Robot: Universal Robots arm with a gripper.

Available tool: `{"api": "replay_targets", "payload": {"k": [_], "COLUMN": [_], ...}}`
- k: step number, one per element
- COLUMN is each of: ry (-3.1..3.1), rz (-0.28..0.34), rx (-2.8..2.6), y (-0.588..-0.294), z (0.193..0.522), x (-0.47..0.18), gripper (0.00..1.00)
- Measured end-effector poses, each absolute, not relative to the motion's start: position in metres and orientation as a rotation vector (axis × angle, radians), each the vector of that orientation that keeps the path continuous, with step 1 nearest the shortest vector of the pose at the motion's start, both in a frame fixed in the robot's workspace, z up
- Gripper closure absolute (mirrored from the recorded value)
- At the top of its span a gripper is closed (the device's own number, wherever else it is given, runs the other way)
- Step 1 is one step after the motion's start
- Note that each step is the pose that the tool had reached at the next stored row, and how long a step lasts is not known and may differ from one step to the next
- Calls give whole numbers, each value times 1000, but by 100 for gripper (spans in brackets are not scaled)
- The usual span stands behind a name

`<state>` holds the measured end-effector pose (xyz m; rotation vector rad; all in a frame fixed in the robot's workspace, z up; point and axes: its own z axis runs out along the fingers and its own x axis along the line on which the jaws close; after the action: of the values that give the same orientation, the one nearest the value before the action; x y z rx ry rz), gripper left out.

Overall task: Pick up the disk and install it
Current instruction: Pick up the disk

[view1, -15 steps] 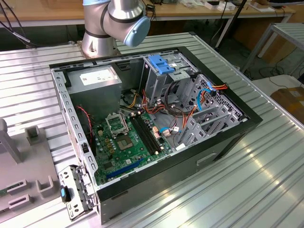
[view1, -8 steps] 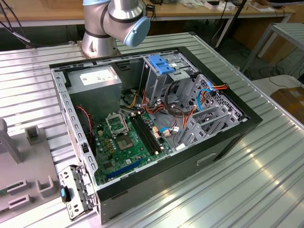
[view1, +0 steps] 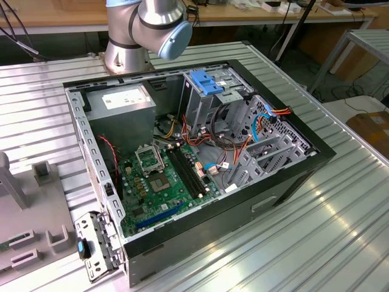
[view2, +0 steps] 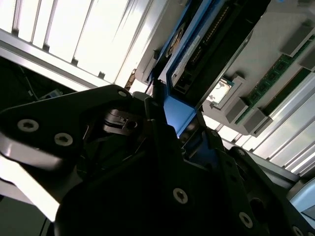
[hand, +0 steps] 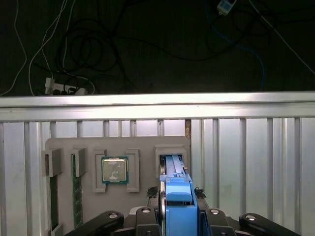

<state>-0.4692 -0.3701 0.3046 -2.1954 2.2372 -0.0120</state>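
Gripper point(hand: 179, 196) is straddling the flat grey blue-railed metal disk point(hand: 173, 169), standing edgewise in the grey plastic tray point(hand: 142, 147), at eight o'clock from the black computer case point(view1: 243, 210) in the exterior view. It is clamping the disk. We are fearing a skewed lift jamming it in its slot.
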Motion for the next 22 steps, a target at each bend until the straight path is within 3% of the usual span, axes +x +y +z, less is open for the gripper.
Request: {"api": "replay_targets", "payload": {"k": [8, 16, 22], "ry": [2237, 2237, 2237], "rz": [-12, -12, -12], "rx": [-2196, -2195, -2196], "y": [-370, -369, -369], "z": [314, 381, 381], "x": [-469, -469, -469], "gripper": [63, 63, 63]}}
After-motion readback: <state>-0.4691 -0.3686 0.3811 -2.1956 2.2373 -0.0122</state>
